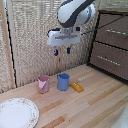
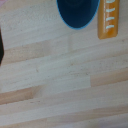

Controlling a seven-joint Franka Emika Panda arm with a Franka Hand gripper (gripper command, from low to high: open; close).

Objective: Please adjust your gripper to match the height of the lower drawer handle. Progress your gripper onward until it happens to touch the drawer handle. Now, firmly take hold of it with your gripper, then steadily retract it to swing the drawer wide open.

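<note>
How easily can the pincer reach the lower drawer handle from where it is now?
Probably yes. The pincer hangs in the air, and nothing stands between it and the lower drawer handle; the cups sit lower on the table.

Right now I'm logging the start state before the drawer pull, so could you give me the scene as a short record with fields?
gripper: gripper hangs in the air, pointing down, holding nothing
lower drawer handle: lower drawer handle untouched, at the exterior view's right
drawer: drawer looks closed
cups: pink cup beside blue cup
other items: orange object, plate
surface: wooden table
</note>
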